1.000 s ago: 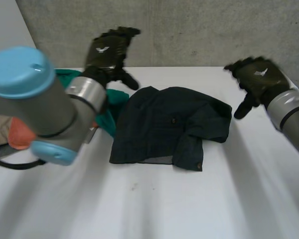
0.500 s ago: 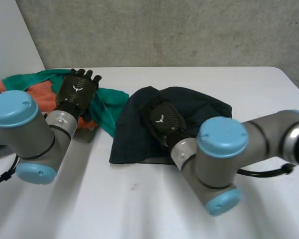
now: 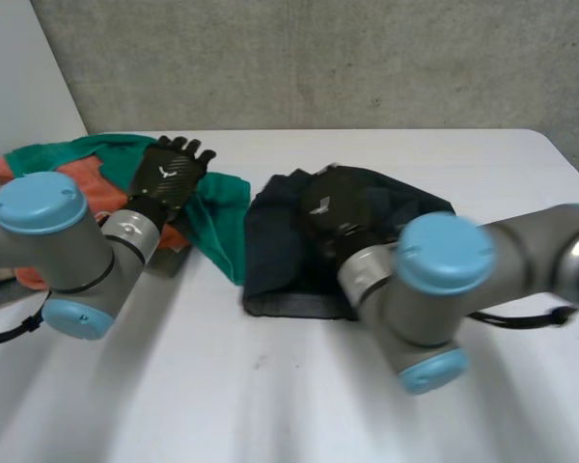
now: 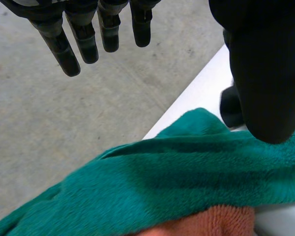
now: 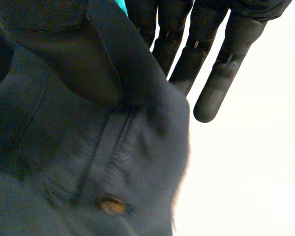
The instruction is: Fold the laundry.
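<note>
A dark navy shirt [image 3: 285, 260] is lying crumpled around the middle of the white tabletop [image 3: 270, 386], toward its far side. The right hand [image 3: 330, 204] is lifting part of the shirt, its fingers [image 5: 221, 73] stretching out straight past the cloth's edge over bare tabletop. A fold of the shirt with a small brass-coloured button [image 5: 112, 205] is lying against its palm. To the left, a green towel [image 3: 224, 207] is lying over an orange cloth [image 3: 89, 188], just beside the shirt. The left hand [image 3: 174, 174] is hovering over the towel, fingers straight and thumb held apart, holding nothing.
</note>
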Controlling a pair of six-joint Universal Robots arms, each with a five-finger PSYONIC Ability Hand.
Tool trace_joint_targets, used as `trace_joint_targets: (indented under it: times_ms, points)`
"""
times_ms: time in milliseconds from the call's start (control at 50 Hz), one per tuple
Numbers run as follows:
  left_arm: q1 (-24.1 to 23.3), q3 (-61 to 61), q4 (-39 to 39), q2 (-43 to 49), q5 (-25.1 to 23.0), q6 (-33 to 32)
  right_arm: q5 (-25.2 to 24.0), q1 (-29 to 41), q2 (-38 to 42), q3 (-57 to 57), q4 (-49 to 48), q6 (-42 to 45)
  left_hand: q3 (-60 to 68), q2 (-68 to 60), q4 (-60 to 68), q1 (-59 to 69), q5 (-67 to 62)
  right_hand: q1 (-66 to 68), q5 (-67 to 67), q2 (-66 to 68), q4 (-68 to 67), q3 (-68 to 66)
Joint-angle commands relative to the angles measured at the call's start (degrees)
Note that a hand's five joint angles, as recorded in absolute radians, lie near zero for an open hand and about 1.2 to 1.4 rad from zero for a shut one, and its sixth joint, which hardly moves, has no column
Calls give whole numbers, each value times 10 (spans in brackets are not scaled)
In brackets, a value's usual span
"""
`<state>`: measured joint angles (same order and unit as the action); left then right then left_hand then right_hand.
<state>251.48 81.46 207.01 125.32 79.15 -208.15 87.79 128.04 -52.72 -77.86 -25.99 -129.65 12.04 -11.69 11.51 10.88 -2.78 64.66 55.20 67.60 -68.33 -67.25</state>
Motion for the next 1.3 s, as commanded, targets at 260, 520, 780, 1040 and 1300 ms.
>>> trace_joint_targets:
  times_ms: [260,520,780,1040,1300]
  points:
    - [-6,-205,-70,185,-9,-117,27,-96,-118,-196,20,-48,24,-27,29,35,-16,153,148,124,-117,-128]
    - [35,-301,-55,181,124,-84,30,-97,-118,-193,20,-51,680,-683,685,691,-672,153,148,124,-117,-128]
    - [157,-362,18,141,321,-123,31,-96,-118,-195,21,-51,680,-683,685,691,-672,153,148,124,-117,-128]
    - [67,-215,16,85,288,-92,32,-97,-119,-197,22,-51,-20,17,-15,-9,28,153,148,124,-117,-128]
    - [-4,-56,2,6,112,-93,31,-97,-120,-200,29,-49,-5,1,1,7,12,153,148,124,-117,-128]
